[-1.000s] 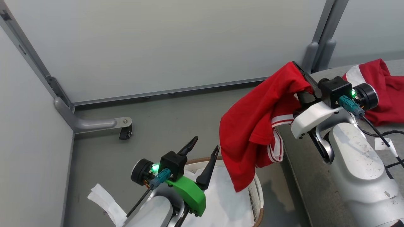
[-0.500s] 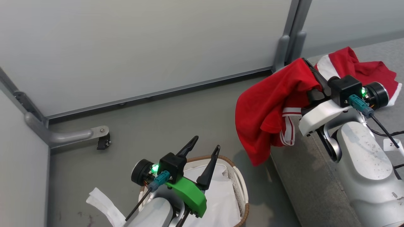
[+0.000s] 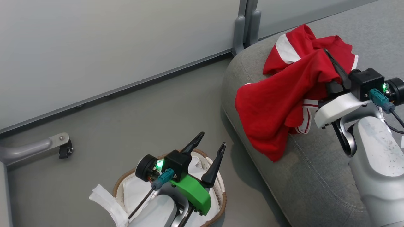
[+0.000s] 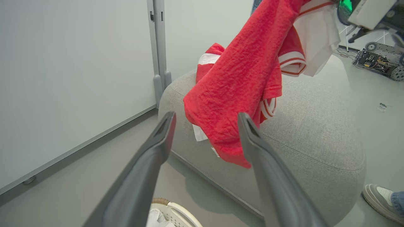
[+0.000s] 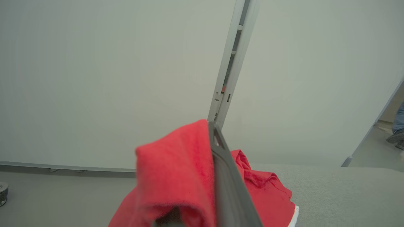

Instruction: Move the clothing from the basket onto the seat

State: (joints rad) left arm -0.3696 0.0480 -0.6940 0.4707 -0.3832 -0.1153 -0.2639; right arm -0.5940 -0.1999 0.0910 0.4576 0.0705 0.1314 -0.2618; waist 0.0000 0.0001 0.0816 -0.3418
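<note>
Our right gripper, pinching a red garment, has in the head view swung it from over the floor to above the seat, beside a second garment lying there; the left wrist view has our left gripper spread over the basket; the right wrist view confirms the pinch, so we judge release comes next.

I count two pieces of red clothing: one hanging garment and one lying garment. There is one basket, and one white sheet lines it. There is one grey seat. I have two grippers, my left gripper and my right gripper, each with two dark fingers. One caster stands on the floor, and I see one shoe of a person.
</note>
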